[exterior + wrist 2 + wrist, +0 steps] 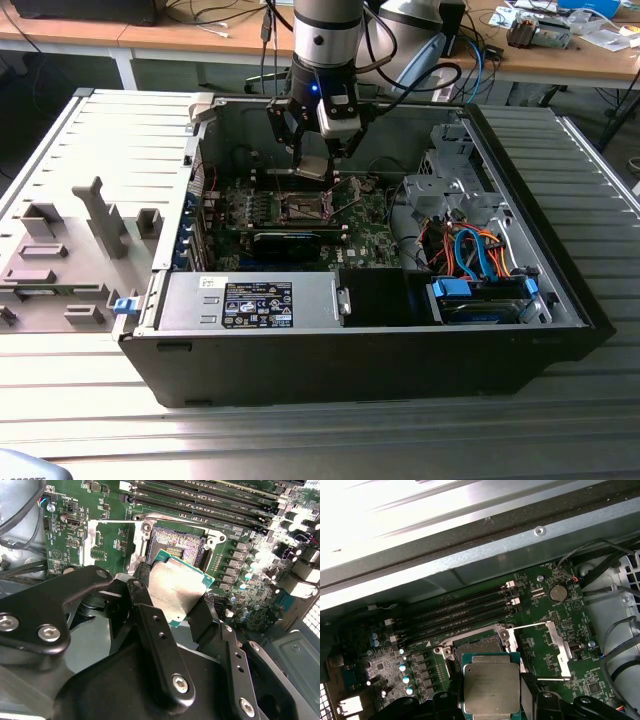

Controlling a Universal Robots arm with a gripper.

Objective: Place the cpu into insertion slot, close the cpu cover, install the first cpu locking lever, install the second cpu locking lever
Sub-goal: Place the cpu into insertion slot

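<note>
My gripper [312, 160] is shut on the cpu [313, 166], a small square chip with a silvery-grey top, gripped by two opposite edges. In both wrist views the cpu [177, 590] [491, 687] hangs tilted just above and slightly off the insertion slot [175, 545] [480, 645], whose dark pin field lies uncovered. The black fingers [142, 600] flank the chip. The cpu cover [107, 542] [546, 650], a thin silver frame, is swung open beside the slot. In the exterior view the slot [302, 207] lies on the green motherboard [370, 235] below the gripper.
Long black memory slots [455, 612] run beside the socket. A long black card [288, 240] stands across the board. A silver power supply box [250, 300], a drive cage [450, 190] and orange and blue cables [480, 255] crowd the case; its walls [350, 350] hem the arm in.
</note>
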